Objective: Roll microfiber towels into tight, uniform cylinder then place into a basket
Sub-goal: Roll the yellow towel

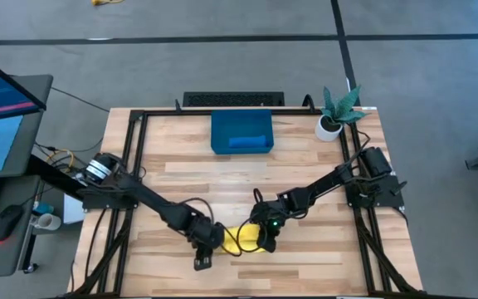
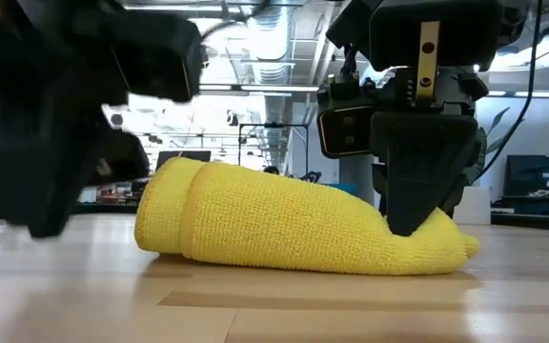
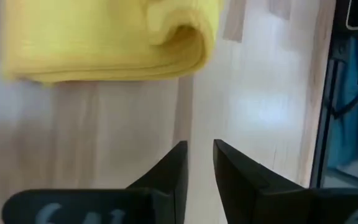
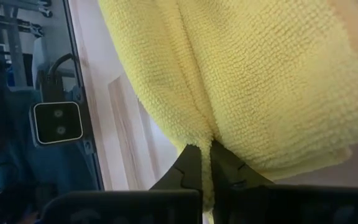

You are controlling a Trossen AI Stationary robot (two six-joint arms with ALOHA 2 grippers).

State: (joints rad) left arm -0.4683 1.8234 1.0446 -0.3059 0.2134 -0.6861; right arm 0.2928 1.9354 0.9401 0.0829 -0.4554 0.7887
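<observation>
The yellow microfiber towel (image 1: 243,239) lies loosely rolled on the table near its front edge, its underside on the wood (image 2: 294,229). My right gripper (image 1: 268,242) is at the roll's right end, shut on it. My left gripper (image 1: 212,247) hovers just off the roll's left end; in the left wrist view its fingers (image 3: 199,152) stand slightly open with nothing between them and the towel (image 3: 104,37) lies beyond them. The dark-blue basket (image 1: 222,124) stands at the far middle, with a blue towel (image 1: 247,143) lying in it. My right gripper pinches a raised fold of the yellow towel (image 4: 205,142) between its two fingers, at the roll's right end. The fingers come slanting down from the right and far side. The towel stays on the table (image 2: 427,243) and dips where the fingers meet it.
A small white pot with a green plant (image 1: 334,115) stands at the far right corner. Black frame rails (image 1: 135,166) run along the table's left and right sides. Bare wood lies between the yellow towel and the basket.
</observation>
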